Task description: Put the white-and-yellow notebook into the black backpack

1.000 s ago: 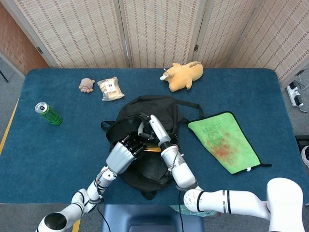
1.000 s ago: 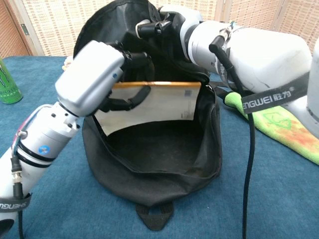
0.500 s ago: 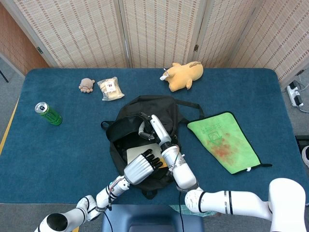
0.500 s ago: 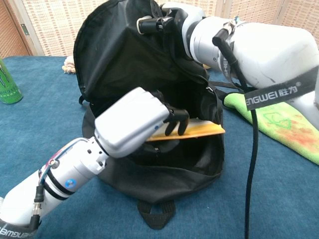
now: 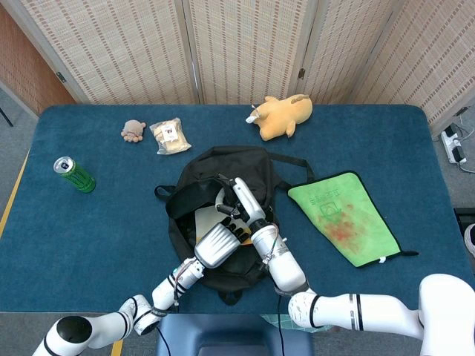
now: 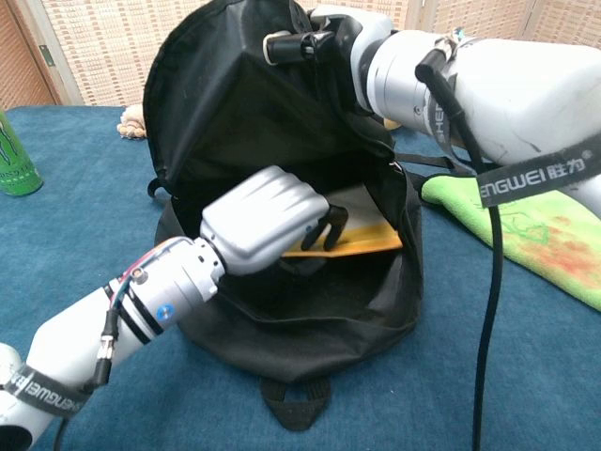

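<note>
Your left hand (image 6: 268, 218) grips the white-and-yellow notebook (image 6: 352, 242) low inside the black backpack (image 6: 235, 103), whose top flap your right hand (image 6: 324, 38) pinches upward, apparently to keep the mouth open on the surface (image 5: 89, 230).

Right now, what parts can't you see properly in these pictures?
- Most of the notebook: chest view, behind the left hand and the black backpack wall.
- Left hand's fingertips: head view, tucked inside the bag.
- Right hand fingers: chest view, partly buried in the flap.
- Green can: chest view, cut by the left edge.
</note>
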### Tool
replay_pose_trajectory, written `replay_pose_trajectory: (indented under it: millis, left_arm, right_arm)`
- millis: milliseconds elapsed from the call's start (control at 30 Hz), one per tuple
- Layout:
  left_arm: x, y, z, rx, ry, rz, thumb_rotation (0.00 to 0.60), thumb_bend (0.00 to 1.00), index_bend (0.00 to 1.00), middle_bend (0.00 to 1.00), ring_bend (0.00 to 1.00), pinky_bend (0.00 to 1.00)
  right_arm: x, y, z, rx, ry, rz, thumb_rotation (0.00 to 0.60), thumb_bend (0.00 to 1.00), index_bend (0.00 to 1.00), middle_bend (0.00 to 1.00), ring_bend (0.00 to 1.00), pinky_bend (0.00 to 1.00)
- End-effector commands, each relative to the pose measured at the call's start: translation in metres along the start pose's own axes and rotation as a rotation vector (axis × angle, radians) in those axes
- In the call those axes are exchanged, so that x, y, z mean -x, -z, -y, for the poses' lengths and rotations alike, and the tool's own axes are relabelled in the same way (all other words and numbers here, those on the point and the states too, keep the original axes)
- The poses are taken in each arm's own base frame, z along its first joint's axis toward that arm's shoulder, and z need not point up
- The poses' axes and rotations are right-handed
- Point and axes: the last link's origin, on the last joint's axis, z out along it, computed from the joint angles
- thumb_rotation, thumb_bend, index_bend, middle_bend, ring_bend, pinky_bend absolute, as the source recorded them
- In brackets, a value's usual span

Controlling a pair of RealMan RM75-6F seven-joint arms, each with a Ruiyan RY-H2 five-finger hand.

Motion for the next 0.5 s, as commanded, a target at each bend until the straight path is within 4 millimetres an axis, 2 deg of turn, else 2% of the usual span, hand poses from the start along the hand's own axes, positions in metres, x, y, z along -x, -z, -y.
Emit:
replay_pose_trajectory:
  millis: [33, 267, 500]
  left_arm:
    - [-0.001, -0.003, 0.009, -0.028, -0.002, 0.004, 0.600, 0.56, 0.71, 0.74, 0.67, 0.51]
    - [0.005, -0.013, 0.022, -0.081, 0.004, 0.040, 0.600, 0.56, 0.71, 0.74, 0.67, 0.51]
    - [0.013, -0.019, 0.045, -0.168, -0.010, 0.085, 0.600, 0.56, 0.71, 0.74, 0.67, 0.51]
  right_arm:
    - [0.001, 0.001, -0.001, 0.003, 0.003, 0.008, 0.600, 1.00, 0.63, 0.27, 0.21, 0.19]
    - [0.008, 0.005, -0.001, 0.004, 0.012, 0.038, 0.600, 1.00, 0.63, 0.27, 0.21, 0.19]
    - [0.006, 0.010, 0.000, 0.003, 0.017, 0.039, 0.600, 1.00, 0.62, 0.27, 0.21, 0.19]
